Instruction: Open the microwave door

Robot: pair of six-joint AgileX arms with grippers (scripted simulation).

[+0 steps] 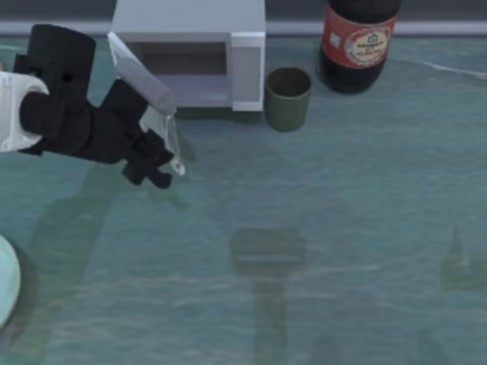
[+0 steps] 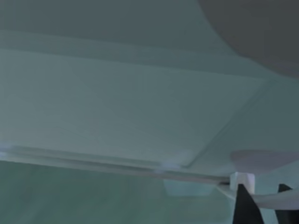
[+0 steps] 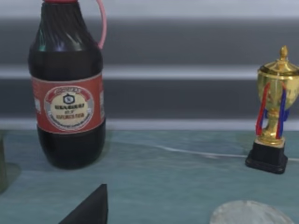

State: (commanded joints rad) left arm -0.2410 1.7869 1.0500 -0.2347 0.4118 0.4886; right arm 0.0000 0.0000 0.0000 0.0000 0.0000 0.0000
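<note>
Left gripper (image 1: 169,169) (fingers clamped), arm outstretched

Left arm (image 1: 23,114): white link, boxy black wrist, black end effector (image 1: 156,163).

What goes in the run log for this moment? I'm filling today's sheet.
door: microwave door swung open | left gripper: at door's outer edge by handle | right arm: out of top view | beside microwave: green cup, bottle
</note>
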